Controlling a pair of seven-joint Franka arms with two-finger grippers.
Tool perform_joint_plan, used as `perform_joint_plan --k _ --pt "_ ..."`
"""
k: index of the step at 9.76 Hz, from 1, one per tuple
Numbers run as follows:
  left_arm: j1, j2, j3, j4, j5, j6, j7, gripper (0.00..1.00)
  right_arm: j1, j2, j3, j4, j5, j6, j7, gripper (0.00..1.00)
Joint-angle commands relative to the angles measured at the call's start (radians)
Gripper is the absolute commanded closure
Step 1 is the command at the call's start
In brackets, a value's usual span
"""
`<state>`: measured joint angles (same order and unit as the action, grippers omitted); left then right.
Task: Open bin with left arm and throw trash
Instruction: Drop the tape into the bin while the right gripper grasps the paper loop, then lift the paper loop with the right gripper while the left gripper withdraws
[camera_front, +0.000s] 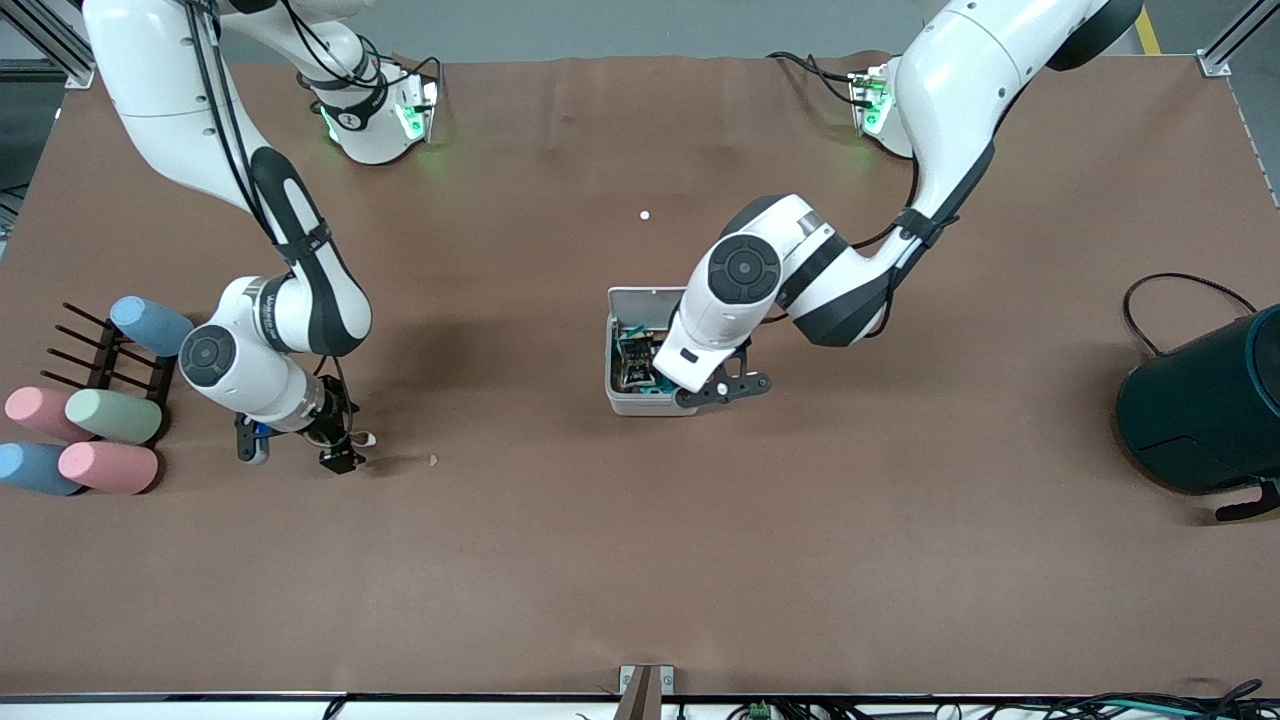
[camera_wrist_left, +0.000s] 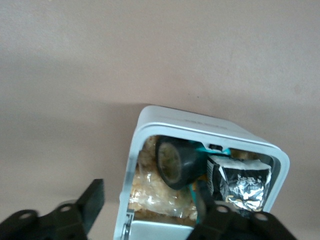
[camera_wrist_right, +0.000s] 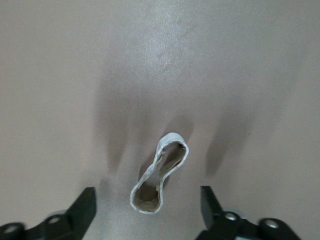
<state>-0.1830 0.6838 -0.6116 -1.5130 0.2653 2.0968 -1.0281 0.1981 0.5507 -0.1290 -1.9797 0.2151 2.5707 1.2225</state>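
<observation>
Snack wrapper (camera_wrist_left: 242, 182) print unreadable, in bin (camera_wrist_left: 210, 131).

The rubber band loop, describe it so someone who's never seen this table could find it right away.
Start at the rack of pastel cups at the right arm's end of the table. Beside it, the right gripper hangs low with jaws open. The rubber band loop lies on the brown table between the jaws: a pale, pinched, hourglass-shaped band, the only trash item outside the open bin.
</observation>
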Motion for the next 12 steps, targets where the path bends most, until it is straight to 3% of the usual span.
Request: perform_joint_plan --k 1,4,5,6,7,8,9,10,11,12 --pt "0.069 -0.053 -0.005 0.003 0.006 -0.032 0.009 0.0 -0.025 0.006 0.008 0.007 0.009 0.002 0.015 0.2" --pt "0.253 -0.179 -0.02 0.014 -0.015 -0.157 0.275 0.0 -0.02 0.038 0.008 0.027 0.009 0.002 0.015 0.21" --pt "0.311 -0.211 -0.027 0.046 -0.026 -0.209 0.354 0.0 -0.023 0.047 0.008 0.041 0.009 0.0 0.018 0.3" --pt "0.356 -0.237 -0.034 0.071 -0.031 -0.265 0.425 0.0 -0.022 0.049 0.008 0.047 0.009 0.002 0.046 0.67" --pt "0.394 -0.269 -0.036 0.082 -0.049 -0.3 0.472 0.0 -0.019 0.051 0.008 0.059 -0.002 0.0 0.046 0.96" --pt "0.396 -0.352 -0.01 0.079 -0.098 -0.337 0.535 0.0 -0.011 0.051 0.008 0.073 -0.006 0.002 0.043 1.0" --pt "0.357 -0.392 0.092 0.083 -0.13 -0.393 0.613 0.0 -0.005 0.051 0.008 0.085 -0.02 0.0 0.043 1.0" --pt "0.244 -0.462 0.277 0.099 -0.186 -0.455 0.737 0.0 0.012 0.051 0.008 0.084 -0.025 -0.001 0.043 1.0" --pt "0.184 -0.518 0.415 0.094 -0.237 -0.496 0.826 0.0 0.015 0.051 0.008 0.084 -0.025 -0.006 0.041 1.0" --pt "0.133 -0.553 0.511 0.091 -0.244 -0.553 0.914 0.0 0.02 0.049 0.008 0.09 -0.025 -0.013 0.045 1.0"
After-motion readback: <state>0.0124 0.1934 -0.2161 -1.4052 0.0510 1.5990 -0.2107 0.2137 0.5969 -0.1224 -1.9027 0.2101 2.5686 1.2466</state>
